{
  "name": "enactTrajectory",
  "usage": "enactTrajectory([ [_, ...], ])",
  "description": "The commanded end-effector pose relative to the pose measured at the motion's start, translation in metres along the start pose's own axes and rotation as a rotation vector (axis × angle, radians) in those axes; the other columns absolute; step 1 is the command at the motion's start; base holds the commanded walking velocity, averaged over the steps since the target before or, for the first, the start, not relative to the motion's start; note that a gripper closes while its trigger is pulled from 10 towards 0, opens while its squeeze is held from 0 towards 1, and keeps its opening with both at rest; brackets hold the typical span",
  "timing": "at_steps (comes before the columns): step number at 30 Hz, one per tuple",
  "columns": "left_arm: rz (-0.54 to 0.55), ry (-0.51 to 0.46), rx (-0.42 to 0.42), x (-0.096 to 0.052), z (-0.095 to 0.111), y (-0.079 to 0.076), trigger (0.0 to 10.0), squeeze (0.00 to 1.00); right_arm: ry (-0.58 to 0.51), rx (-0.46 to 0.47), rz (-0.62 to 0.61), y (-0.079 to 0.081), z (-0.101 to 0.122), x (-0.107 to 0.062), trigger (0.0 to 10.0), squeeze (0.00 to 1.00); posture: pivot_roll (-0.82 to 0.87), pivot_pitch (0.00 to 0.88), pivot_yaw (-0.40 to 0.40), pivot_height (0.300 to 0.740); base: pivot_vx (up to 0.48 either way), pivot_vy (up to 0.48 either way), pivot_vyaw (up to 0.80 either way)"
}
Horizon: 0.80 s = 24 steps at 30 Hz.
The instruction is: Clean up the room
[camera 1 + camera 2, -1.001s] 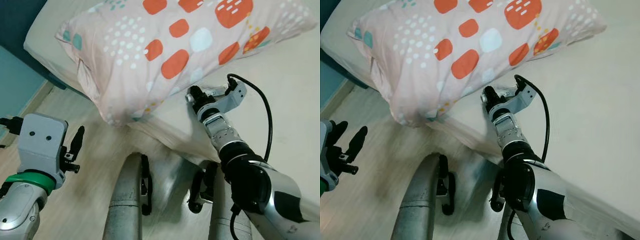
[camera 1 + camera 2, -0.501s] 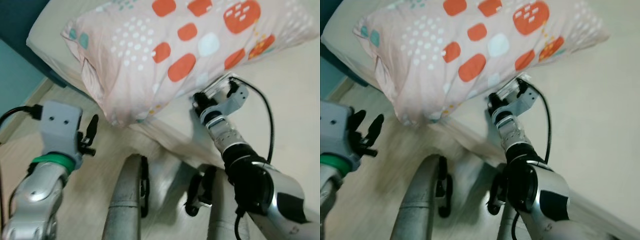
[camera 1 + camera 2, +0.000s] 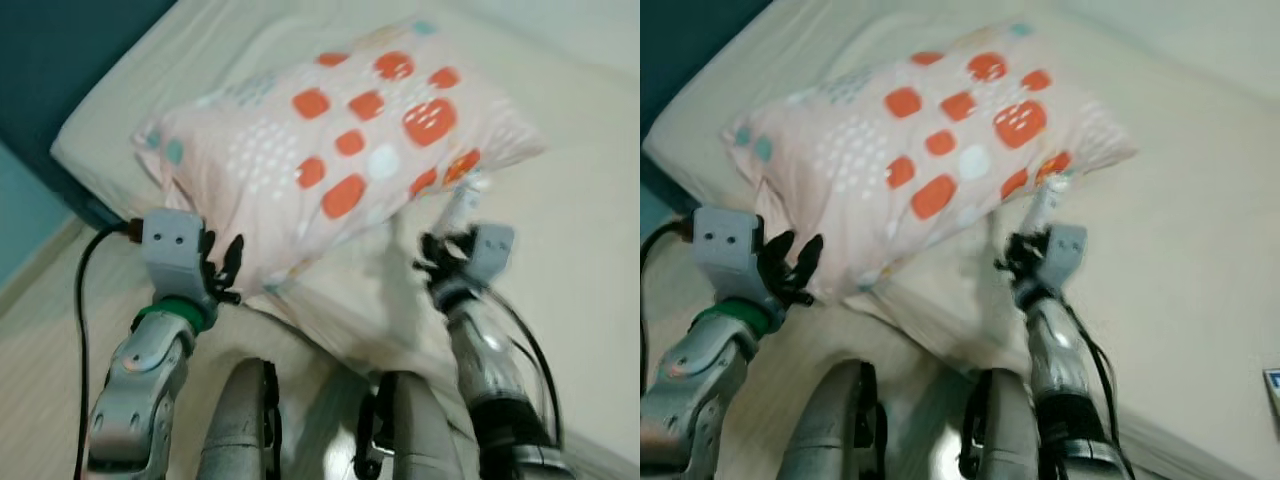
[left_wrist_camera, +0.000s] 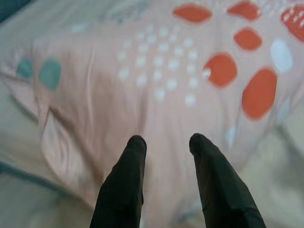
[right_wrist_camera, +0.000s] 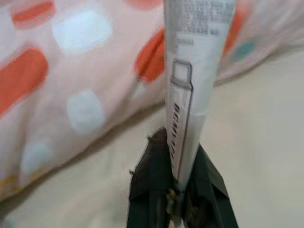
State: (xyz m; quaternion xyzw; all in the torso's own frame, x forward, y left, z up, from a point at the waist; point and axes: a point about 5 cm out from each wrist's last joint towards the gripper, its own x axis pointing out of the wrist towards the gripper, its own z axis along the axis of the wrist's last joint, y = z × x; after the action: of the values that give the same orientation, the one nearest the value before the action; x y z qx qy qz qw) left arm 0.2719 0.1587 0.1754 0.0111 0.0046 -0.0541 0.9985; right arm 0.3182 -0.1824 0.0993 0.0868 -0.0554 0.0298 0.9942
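Observation:
A pink pillow (image 3: 340, 150) with orange, white and teal patches lies tilted on the cream bed (image 3: 580, 250). My left gripper (image 3: 228, 270) is open just short of the pillow's near lower side; in the left wrist view its fingers (image 4: 135, 147) point at the pillowcase (image 4: 156, 85), with nothing between them. My right gripper (image 3: 445, 245) hovers over the sheet below the pillow's right end, shut on a white printed tube (image 5: 197, 71) that stands upright out of the jaws (image 3: 462, 200).
The mattress corner overhangs pale wooden floor (image 3: 40, 330) on the left. A dark blue surface (image 3: 60, 50) runs along the bed's far left side. My two silver legs (image 3: 240, 430) stand against the bed's edge. A small blue-edged thing (image 3: 1272, 390) lies at the far right.
The whole view has shifted, showing more of the bed. My left gripper has moved across from beside the floor to the pillow's edge. My right gripper has drawn back with the tube upright.

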Motion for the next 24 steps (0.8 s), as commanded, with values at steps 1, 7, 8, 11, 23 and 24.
enactTrajectory([
  [1,0.005,-0.002,0.005,0.003,-0.004,0.002,10.0,0.00,-0.048,-0.043,-0.001,0.001,0.009,-0.006,10.0,0.00,-0.05,0.032,-0.010,0.618,0.000,0.000,0.00],
  [7,0.033,-0.026,0.027,0.018,-0.011,0.005,10.0,0.00,-0.163,-0.153,0.066,0.019,0.024,-0.006,10.0,0.00,-0.08,0.000,0.000,0.618,0.000,0.000,0.00],
  [8,0.033,-0.026,0.027,0.018,-0.011,0.005,10.0,0.00,-0.163,-0.153,0.066,0.019,0.024,-0.006,10.0,0.00,-0.08,0.000,0.000,0.618,0.000,0.000,0.00],
  [11,0.063,-0.052,0.022,0.026,-0.017,0.002,10.0,0.00,-0.184,-0.223,0.125,0.034,0.033,-0.002,10.0,0.00,-0.05,0.000,-0.023,0.618,0.000,0.000,0.00],
  [23,0.099,-0.110,0.011,0.033,-0.017,-0.001,10.0,0.00,-0.187,-0.233,0.188,0.049,0.039,0.012,10.0,0.00,0.01,0.000,-0.062,0.663,0.000,0.000,0.00],
  [24,0.100,-0.115,0.008,0.033,-0.016,-0.001,10.0,0.00,-0.184,-0.234,0.190,0.050,0.038,0.012,10.0,0.00,0.01,0.000,-0.065,0.668,0.000,0.000,0.00],
])
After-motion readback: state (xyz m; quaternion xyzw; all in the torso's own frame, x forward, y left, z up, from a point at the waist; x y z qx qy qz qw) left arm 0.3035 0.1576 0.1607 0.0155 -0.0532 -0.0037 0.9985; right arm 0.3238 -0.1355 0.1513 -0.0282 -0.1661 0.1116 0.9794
